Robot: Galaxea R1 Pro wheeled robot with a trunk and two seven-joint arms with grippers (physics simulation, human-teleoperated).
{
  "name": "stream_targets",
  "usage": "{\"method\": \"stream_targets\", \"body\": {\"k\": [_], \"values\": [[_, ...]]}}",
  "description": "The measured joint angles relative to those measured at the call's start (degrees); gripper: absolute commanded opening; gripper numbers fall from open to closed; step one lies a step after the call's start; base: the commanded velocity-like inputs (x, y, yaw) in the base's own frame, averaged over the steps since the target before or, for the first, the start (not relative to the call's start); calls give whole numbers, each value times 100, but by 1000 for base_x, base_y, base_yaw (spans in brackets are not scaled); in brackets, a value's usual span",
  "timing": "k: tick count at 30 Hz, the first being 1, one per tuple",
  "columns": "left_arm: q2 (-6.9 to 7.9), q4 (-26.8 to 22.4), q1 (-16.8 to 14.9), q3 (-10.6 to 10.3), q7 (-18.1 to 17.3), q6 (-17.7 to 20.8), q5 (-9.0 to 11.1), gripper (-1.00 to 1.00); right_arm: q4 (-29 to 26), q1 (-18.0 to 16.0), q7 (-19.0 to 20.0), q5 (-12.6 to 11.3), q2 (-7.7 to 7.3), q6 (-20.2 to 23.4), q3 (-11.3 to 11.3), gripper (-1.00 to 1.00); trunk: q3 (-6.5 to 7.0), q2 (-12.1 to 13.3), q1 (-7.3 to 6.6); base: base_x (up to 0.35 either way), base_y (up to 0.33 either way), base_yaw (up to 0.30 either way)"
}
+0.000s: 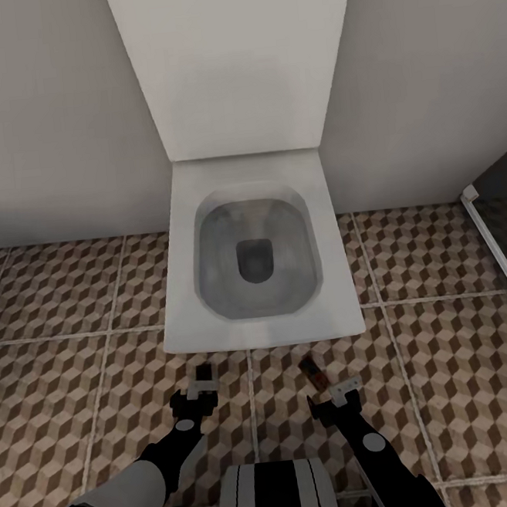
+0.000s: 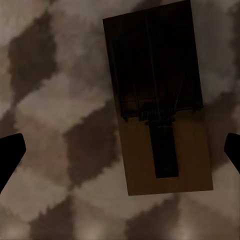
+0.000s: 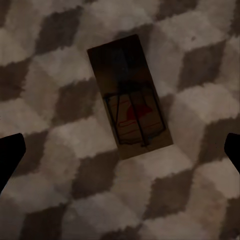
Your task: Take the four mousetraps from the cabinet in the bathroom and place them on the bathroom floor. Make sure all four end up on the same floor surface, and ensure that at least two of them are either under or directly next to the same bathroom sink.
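Head view: your left gripper (image 1: 202,388) and right gripper (image 1: 341,395) both hang spread wide and empty over the bathroom floor (image 1: 57,303). One mousetrap (image 1: 205,373) lies flat beneath the left gripper, another mousetrap (image 1: 314,372) just ahead of the right gripper. Both traps rest near the white toilet's (image 1: 258,261) front edge.

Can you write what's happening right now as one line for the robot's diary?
left gripper: open above mousetrap | right gripper: open above second mousetrap | both traps lying on bathroom floor before toilet
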Motion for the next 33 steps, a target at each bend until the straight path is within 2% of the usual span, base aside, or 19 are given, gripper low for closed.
{"method": "stream_targets", "body": {"k": [23,33], "values": [[0,0,0,0,0,0,0,100,0,0,0,-1,4,-7,0,100,0,0,0,-4,0,0],[0,0,0,0,0,0,0,100,0,0,0,0,0,-9,0,100,0,0,3,-214,0,0]]}}
